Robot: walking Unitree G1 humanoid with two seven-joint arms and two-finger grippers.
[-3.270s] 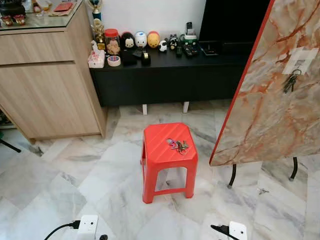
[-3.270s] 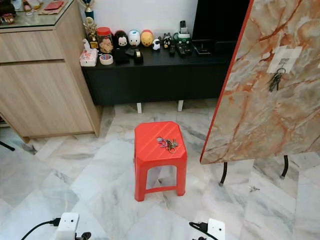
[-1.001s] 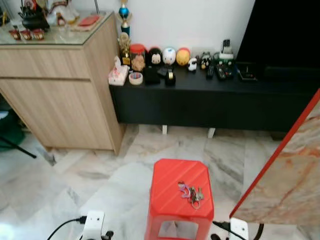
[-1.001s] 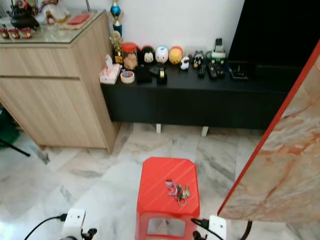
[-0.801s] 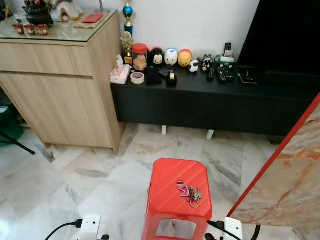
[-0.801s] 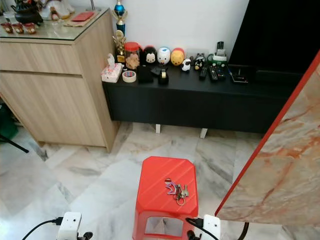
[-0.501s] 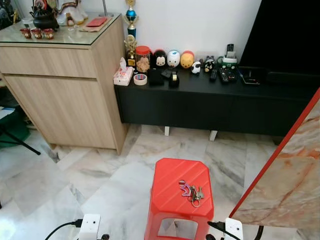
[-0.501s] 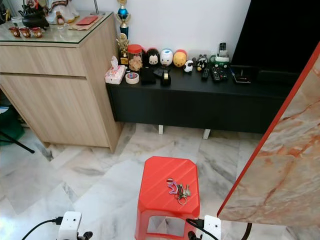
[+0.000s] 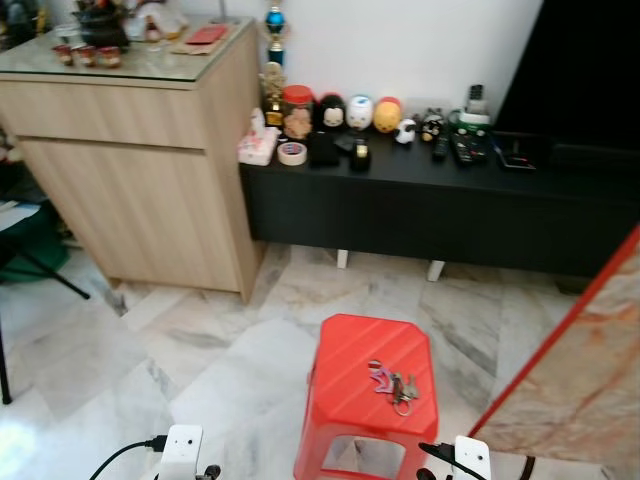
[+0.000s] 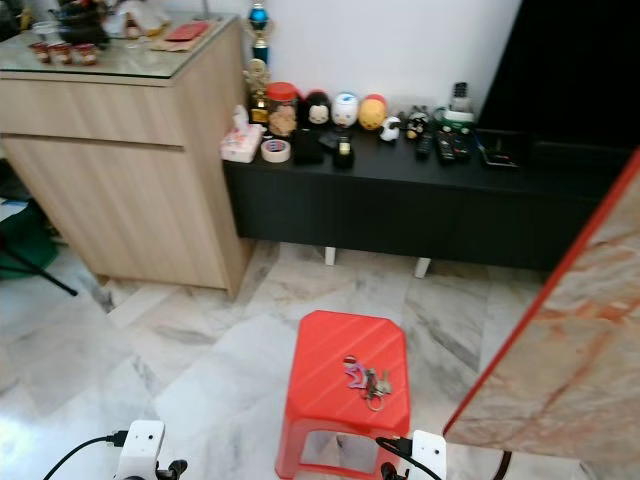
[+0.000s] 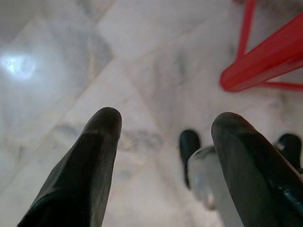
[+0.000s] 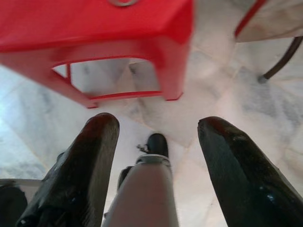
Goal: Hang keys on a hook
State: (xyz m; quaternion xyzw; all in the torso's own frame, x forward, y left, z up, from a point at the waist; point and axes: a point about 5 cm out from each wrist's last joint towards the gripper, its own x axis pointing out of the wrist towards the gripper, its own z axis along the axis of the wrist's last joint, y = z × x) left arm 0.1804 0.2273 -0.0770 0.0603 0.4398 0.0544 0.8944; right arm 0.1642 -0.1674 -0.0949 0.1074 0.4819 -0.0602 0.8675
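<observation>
A bunch of keys [image 9: 393, 384] with a pink tag lies on top of a red plastic stool [image 9: 365, 398] on the marble floor, just ahead of me. At the right stands a tilted marble-patterned board [image 9: 590, 380] with a red edge. My left gripper [image 11: 165, 156] hangs open over the floor beside a stool leg. My right gripper [image 12: 158, 161] hangs open too, low in front of the stool [image 12: 94, 33], with nothing between its fingers.
A long black cabinet [image 9: 430, 200] with toys, a jar, tape and remote controls runs along the back wall. A wooden cabinet [image 9: 140, 170] with a glass top stands at the left. My feet [image 12: 156, 144] show below the grippers.
The whole picture has shifted: the camera has moved closer to the stool and turned left, so the marble board slid towards the right edge. The keys stay on the stool.
</observation>
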